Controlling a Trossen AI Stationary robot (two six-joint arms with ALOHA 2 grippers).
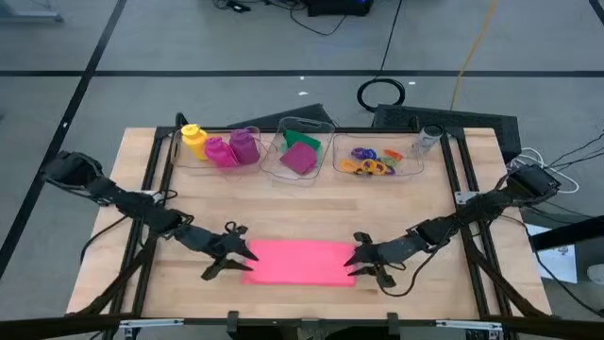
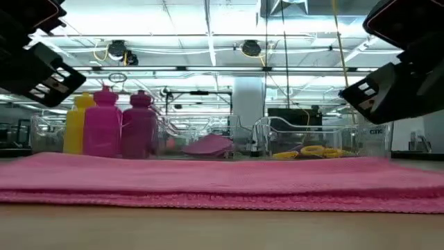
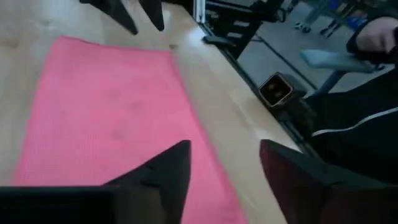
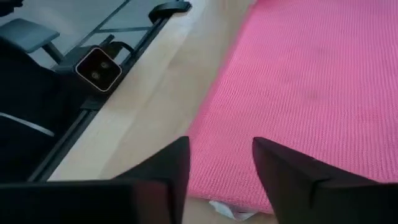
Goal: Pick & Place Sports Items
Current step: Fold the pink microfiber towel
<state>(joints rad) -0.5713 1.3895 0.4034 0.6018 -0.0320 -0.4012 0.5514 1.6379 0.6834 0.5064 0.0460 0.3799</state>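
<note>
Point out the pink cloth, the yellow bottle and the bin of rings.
pink cloth [image 1: 300, 262], high view, middle of its top face.
yellow bottle [image 1: 194, 142], high view, its body.
bin of rings [image 1: 415, 171], high view, front rim.

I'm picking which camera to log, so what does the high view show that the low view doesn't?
Only the high view shows both whole grippers, left gripper and right gripper, open at the pink cloth's ends, plus the green cloth. Only the low view shows the ceiling lights. Both show the pink cloth, the bottles and the rings.

Wooden table [image 1: 311, 212], pink cloth [image 1: 297, 262] flat near front, three clear bins [image 1: 379, 172] along back
</note>
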